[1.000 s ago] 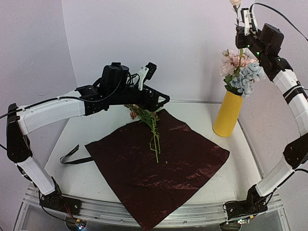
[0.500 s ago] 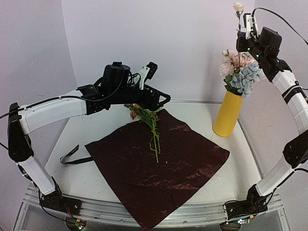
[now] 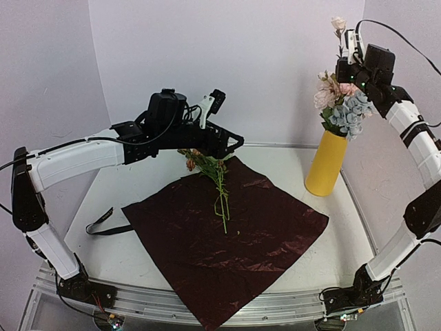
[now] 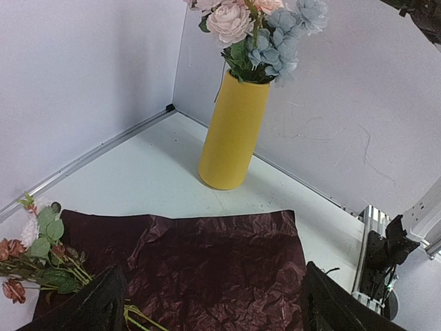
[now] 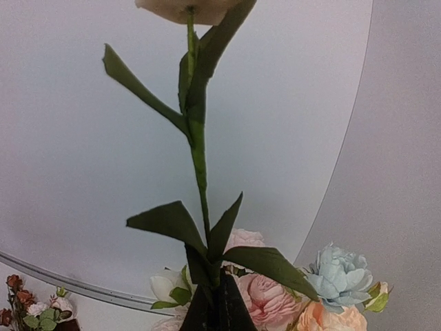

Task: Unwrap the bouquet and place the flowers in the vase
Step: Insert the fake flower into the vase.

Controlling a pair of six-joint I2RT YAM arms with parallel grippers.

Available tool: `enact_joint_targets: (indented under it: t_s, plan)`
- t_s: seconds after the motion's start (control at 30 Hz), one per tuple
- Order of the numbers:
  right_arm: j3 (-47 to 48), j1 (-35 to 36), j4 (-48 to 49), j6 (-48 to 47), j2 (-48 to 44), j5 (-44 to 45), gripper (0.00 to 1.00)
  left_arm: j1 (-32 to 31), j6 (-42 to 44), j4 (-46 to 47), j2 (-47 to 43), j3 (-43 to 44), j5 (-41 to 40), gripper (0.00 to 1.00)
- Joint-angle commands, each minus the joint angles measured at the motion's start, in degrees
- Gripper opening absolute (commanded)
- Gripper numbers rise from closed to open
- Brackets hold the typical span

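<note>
Already unwrapped, thin-stemmed flowers [image 3: 219,183] lie on the flat dark-red wrap [image 3: 234,248].

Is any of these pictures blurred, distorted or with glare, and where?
Top view: front rail bowed by the wide lens, soft sheen on the red wrap. Left wrist view: vase sharp, dark fingers at bottom slightly soft. Right wrist view: held flower sharp, head cut by top edge.

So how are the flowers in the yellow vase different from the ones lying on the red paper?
The vase flowers stand upright in the vase; the loose flowers lie flat, stems on the dark red wrap. The vase flowers have big pink and pale blue blooms; the loose flowers have small rust, pink and white ones. Both have green leaves.
</note>
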Motion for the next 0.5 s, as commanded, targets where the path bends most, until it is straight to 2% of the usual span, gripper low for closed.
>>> enact_joint_targets:
  t_s: [0.0,0.3,0.47]
  plan:
    - [0.0,-0.1,0.0,0.9,0.3,3.2,0.0,0.3,0.4,-0.1,0.4,2.4,0.7,0.89]
    - [9.3,-0.1,-3.2,-0.9,1.7,2.6,0.0,0.3,0.7,-0.1,0.8,2.8,1.2,0.89]
    - [6.2,-0.1,-3.6,-0.2,1.1,2.5,0.0,0.3,0.8,-0.1,0.8,2.8,1.5,0.89]
